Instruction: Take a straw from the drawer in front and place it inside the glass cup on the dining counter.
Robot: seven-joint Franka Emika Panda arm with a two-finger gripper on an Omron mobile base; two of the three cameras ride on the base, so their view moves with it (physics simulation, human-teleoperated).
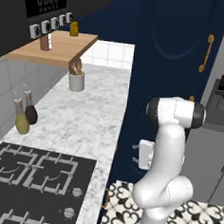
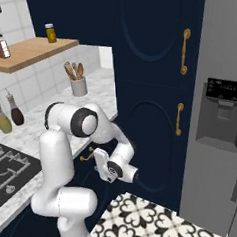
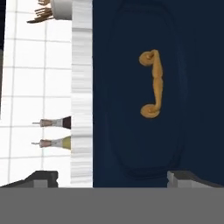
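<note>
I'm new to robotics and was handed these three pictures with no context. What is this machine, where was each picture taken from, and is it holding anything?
It is a white robot arm on a driving base, in a rendered kitchen. Two pictures come from cameras on the base, behind the arm to its left and right. The third looks along the gripper at a navy drawer front with a brass handle; the picture is rolled sideways. The fingers stand apart and hold nothing. On the marble worktop are a black gas hob, two bottles and a white utensil holder. A wooden shelf above it carries small jars.
</note>
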